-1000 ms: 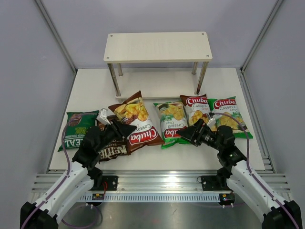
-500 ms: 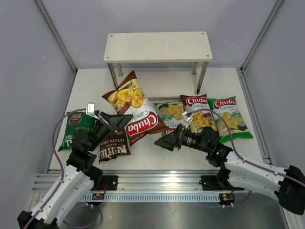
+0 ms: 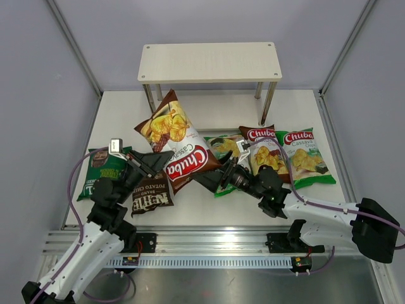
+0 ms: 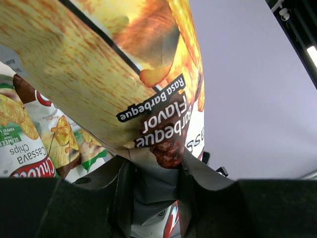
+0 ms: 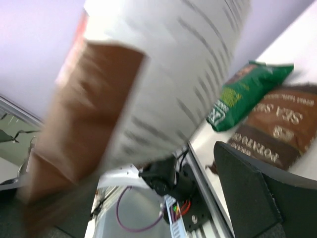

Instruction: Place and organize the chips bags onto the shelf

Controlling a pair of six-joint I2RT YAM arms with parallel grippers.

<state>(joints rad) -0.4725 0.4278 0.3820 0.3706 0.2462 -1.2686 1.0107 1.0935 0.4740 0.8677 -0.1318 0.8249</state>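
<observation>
My left gripper (image 3: 159, 159) is shut on the left edge of a brown Chuba bag (image 3: 178, 136) and holds it tilted above the table, top toward the shelf (image 3: 209, 61). In the left wrist view the bag (image 4: 124, 74) is pinched between my fingers (image 4: 119, 193). My right gripper (image 3: 209, 180) is open at the bag's lower right corner. In the right wrist view the bag's blurred back (image 5: 163, 74) fills the frame beside one finger (image 5: 252, 198). On the table lie the Kettle bag (image 3: 152, 197), REAL bag (image 3: 101, 168), two green Chuba bags (image 3: 223, 145) (image 3: 302, 155) and another brown Chuba bag (image 3: 262, 149).
The shelf stands at the back middle on thin silver legs (image 3: 152, 107), with its lower board (image 3: 209, 120) behind the bags. Grey walls close in both sides. A metal rail (image 3: 209, 244) runs along the near table edge.
My left gripper has raised the brown Chuba bag off the table and tipped it toward the shelf. My right arm has swung left across the green bag to the held bag's lower corner.
</observation>
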